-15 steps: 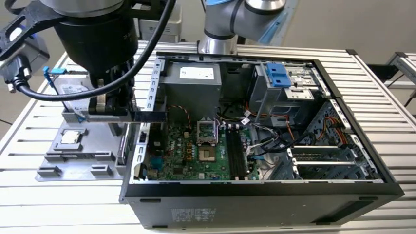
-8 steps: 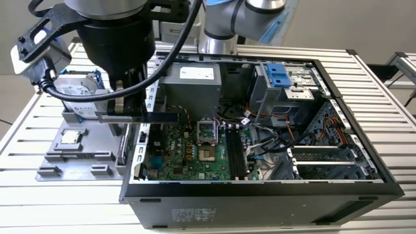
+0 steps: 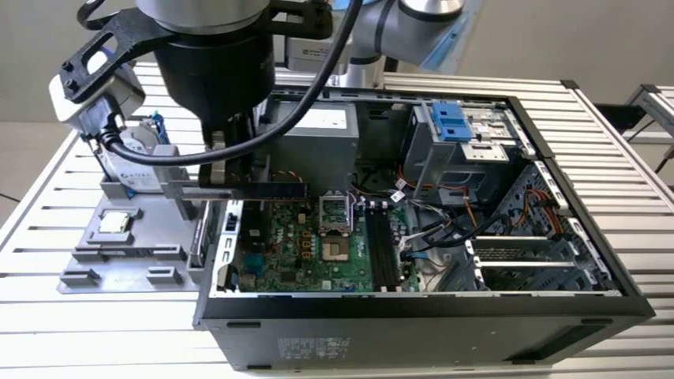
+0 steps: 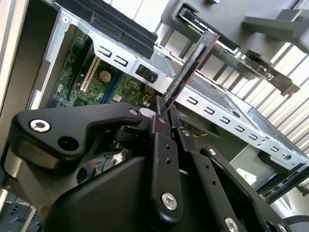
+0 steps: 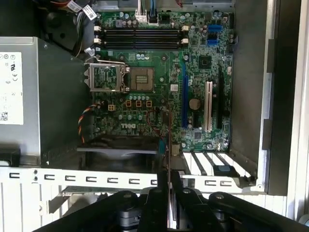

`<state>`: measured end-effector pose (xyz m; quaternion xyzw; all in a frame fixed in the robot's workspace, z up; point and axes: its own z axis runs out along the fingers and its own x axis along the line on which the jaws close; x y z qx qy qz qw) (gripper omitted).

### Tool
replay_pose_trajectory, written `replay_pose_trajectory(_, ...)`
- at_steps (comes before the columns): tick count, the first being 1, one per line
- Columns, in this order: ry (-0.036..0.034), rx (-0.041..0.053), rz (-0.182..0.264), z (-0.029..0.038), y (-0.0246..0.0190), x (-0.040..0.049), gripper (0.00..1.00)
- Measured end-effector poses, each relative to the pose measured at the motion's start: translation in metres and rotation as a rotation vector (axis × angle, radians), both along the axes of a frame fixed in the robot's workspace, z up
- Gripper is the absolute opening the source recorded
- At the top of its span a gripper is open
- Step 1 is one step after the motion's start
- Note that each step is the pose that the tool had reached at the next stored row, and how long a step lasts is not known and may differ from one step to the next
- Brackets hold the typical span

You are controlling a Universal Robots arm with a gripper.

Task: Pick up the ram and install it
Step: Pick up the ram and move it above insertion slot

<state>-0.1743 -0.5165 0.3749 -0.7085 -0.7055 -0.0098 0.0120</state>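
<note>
My gripper (image 3: 223,183) hangs over the case's edge on the exterior view's left, shut on the ram (image 3: 271,189), a thin dark stick held edge-up. In the second wrist view the ram (image 4: 189,67) sticks out from between the black fingers (image 4: 159,121) over the chassis rail. In the first wrist view the ram (image 5: 167,145) shows edge-on, above the gripper (image 5: 168,180). The black memory slots (image 5: 140,37) lie at the far end of the green motherboard (image 5: 145,111) beyond the CPU socket (image 5: 142,78); in the exterior view the slots (image 3: 383,253) are just right of the socket.
A grey parts tray (image 3: 126,253) on the exterior view's left holds a hard drive (image 3: 137,167) and a chip (image 3: 114,223). A card with a metal bracket (image 4: 241,53) sits in the tray. The power supply (image 3: 316,130), blue drive cage (image 3: 453,122) and loose cables (image 3: 443,221) crowd the case.
</note>
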Motion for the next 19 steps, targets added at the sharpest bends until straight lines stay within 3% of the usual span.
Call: replay_pose_trajectory(19, 0.0, 0.0, 0.0, 0.0, 0.0026, 0.0348, 0.0)
